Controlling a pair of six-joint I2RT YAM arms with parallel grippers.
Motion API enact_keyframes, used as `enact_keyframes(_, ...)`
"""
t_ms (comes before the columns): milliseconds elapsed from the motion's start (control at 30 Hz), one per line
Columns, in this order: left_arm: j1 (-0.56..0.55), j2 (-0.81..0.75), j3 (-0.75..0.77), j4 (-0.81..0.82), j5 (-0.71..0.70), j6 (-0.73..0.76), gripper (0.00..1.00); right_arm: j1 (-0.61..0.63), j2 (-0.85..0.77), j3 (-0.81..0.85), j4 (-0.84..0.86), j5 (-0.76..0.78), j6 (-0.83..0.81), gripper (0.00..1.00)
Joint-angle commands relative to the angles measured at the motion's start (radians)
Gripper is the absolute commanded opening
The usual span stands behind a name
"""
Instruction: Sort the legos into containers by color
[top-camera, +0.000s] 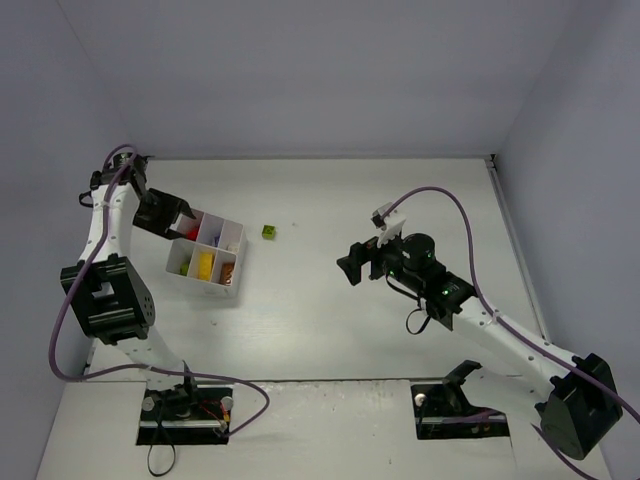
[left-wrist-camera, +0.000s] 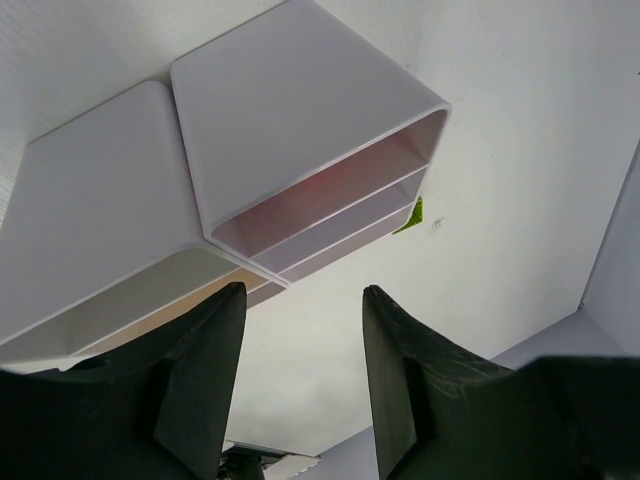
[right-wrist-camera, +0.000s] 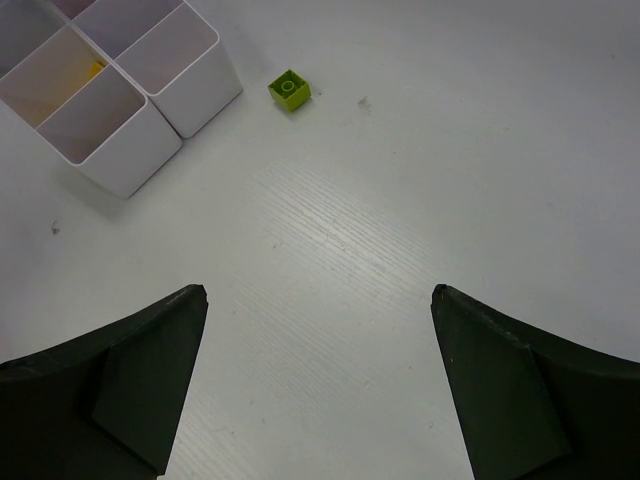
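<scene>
The white tray (top-camera: 236, 246) stands at the left of the table, with red, green, yellow and orange-brown legos in its cells. A single green lego (top-camera: 269, 232) lies on the table just right of the tray; it also shows in the right wrist view (right-wrist-camera: 289, 90). My left gripper (top-camera: 186, 217) is open and empty at the tray's back left corner; its view looks along the tray's outer wall (left-wrist-camera: 300, 110). My right gripper (top-camera: 350, 267) is open and empty, well right of the green lego. In its view the tray (right-wrist-camera: 200, 95) sits at the upper left.
Grey walls close in the table at the back and both sides. Both arm bases and their cables sit at the near edge.
</scene>
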Motion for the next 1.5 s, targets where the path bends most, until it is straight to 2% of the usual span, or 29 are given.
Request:
enact_keyframes(0,0.016,-0.039,0.036,0.010,0.027,-0.006,0.45,-0.011,-0.007,0.013,0.073,-0.005,0.002,0.91)
enact_keyframes(233,0.011,-0.115,0.053,0.062,0.044,0.018,0.45,-0.011,-0.008,0.013,0.073,-0.009,0.002,0.91)
enact_keyframes(367,-0.047,-0.200,0.087,0.139,-0.023,0.134,0.45,-0.012,-0.004,0.015,0.073,-0.009,-0.001,0.91)
enact_keyframes(467,-0.165,-0.215,0.163,0.128,-0.112,0.306,0.46,-0.014,0.007,0.021,0.071,-0.014,0.000,0.91)
enact_keyframes(500,-0.239,-0.214,0.180,0.122,-0.129,0.341,0.46,-0.014,0.010,0.021,0.072,-0.014,0.000,0.91)
enact_keyframes(567,-0.320,-0.199,0.220,0.108,-0.172,0.406,0.47,-0.014,0.013,0.025,0.071,-0.017,0.000,0.91)
enact_keyframes(667,-0.461,-0.159,0.256,0.082,-0.240,0.457,0.48,-0.014,0.019,0.031,0.066,-0.022,0.003,0.91)
enact_keyframes(733,-0.557,-0.117,0.271,0.070,-0.334,0.481,0.50,-0.014,0.019,0.039,0.054,-0.022,0.002,0.91)
enact_keyframes(833,-0.622,-0.050,0.274,0.077,-0.347,0.486,0.53,-0.015,0.013,0.048,0.034,-0.022,0.002,0.91)
enact_keyframes(1100,-0.656,0.175,0.352,0.076,-0.372,0.564,0.61,-0.015,-0.007,0.065,-0.018,-0.025,0.005,0.91)
enact_keyframes(1467,-0.642,0.410,0.490,0.063,-0.430,0.650,0.62,-0.015,0.007,0.084,-0.033,-0.017,0.015,0.91)
